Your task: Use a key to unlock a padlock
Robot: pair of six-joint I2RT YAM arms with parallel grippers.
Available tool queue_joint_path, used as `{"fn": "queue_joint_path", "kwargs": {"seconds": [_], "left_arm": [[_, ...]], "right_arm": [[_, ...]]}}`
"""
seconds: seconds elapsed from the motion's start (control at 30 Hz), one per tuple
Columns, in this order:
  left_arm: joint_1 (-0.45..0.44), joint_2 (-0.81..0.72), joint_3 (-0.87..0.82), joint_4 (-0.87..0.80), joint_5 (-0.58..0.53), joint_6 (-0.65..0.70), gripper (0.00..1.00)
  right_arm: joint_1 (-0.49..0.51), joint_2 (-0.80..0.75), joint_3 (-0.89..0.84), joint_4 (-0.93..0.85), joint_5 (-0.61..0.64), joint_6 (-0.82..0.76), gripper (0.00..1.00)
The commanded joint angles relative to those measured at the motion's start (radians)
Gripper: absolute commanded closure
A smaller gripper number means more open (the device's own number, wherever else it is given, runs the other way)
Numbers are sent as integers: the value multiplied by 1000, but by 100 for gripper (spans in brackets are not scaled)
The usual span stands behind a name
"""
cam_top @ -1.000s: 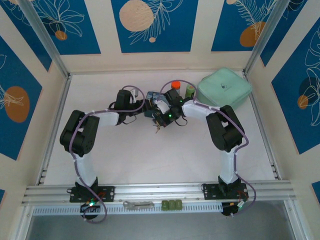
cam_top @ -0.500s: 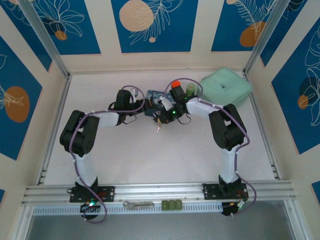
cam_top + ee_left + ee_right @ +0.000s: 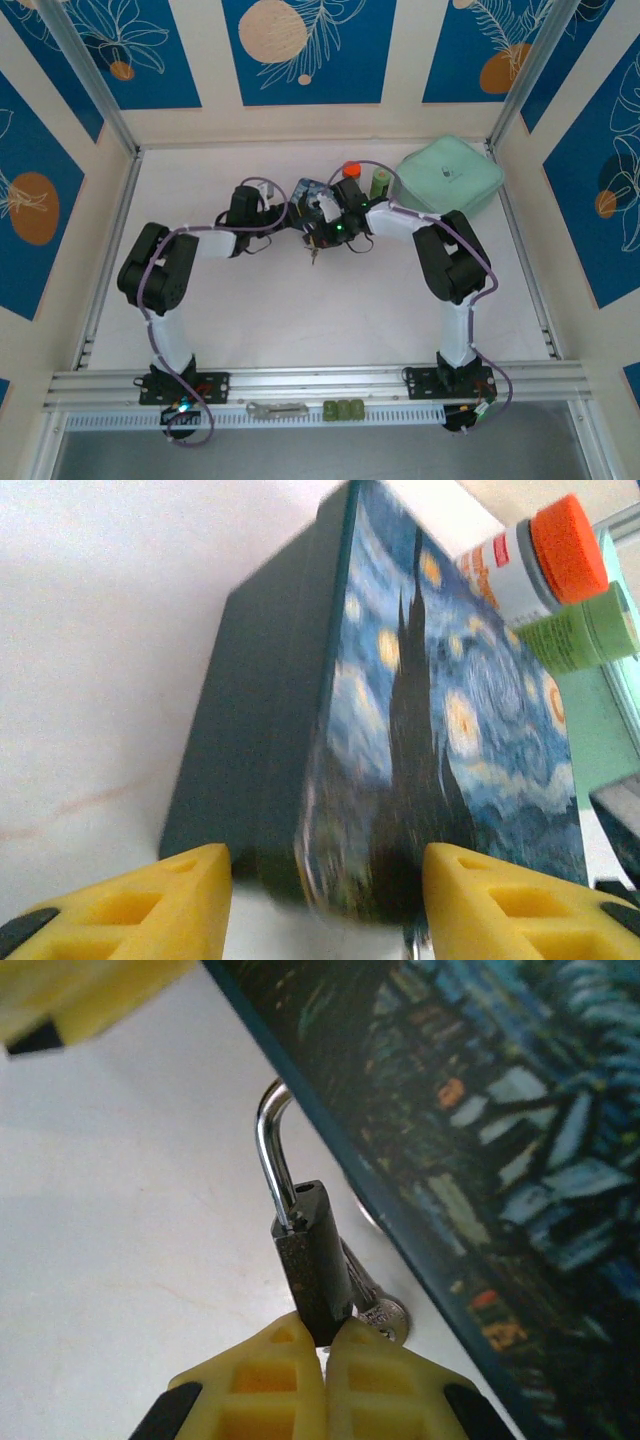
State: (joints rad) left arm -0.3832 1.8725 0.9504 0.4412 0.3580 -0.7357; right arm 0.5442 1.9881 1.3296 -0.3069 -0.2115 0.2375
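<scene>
While the right gripper (image 3: pixel 325 1340) presses its two yellow fingers (image 3: pixel 270 1385) together on the bottom end of the padlock (image 3: pixel 312 1260), the dark body stands straight out from the fingertips. Its silvery shackle hooks away beyond them, under the edge of the blue painted box (image 3: pixel 480 1110). Pinching the base looks meant to steady the lock and leave its top free. A small hole shows in the top of the body beside the seated leg, so the shackle may be sprung, though its far end is hidden by the box. The key (image 3: pixel 380 1315) lies just past the right-hand fingertip, tucked behind the body and close against the box edge; whether it sits in the keyway I cannot tell.

The left gripper (image 3: pixel 328 880) has its fingers (image 3: pixel 180 895) spread to either side of the box's near corner, probably to brace it; whether the pads actually press on it I cannot tell. Beyond those fingers, past the box's far end, stand an orange-capped bottle (image 3: pixel 545 555) and a green-capped bottle (image 3: pixel 580 630). The box itself crowds the shackle and key, leaving little room to work.
</scene>
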Motion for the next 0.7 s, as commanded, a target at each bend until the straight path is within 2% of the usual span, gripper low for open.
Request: {"fn": "queue_joint_path", "kwargs": {"seconds": [0.0, 0.07, 0.13, 0.27, 0.5, 0.67], "left_arm": [[-21, -80, -59, -83, 59, 1, 34], [-14, -135, -81, -103, 50, -4, 28], [-13, -182, -101, -108, 50, -16, 28], [-17, -206, -140, -32, 70, -94, 36], [-21, -93, -107, 147, 34, -214, 45], [-32, -41, -77, 192, -6, -243, 51]], "right_arm": [[5, -1, 68, 44, 37, -33, 100], [5, 2, 63, 49, 26, -30, 100], [9, -1, 51, 65, 26, -26, 100], [14, -2, 48, 68, 24, -31, 100], [11, 0, 40, 63, 29, -48, 100], [11, 6, 49, 64, 23, -48, 100]]}}
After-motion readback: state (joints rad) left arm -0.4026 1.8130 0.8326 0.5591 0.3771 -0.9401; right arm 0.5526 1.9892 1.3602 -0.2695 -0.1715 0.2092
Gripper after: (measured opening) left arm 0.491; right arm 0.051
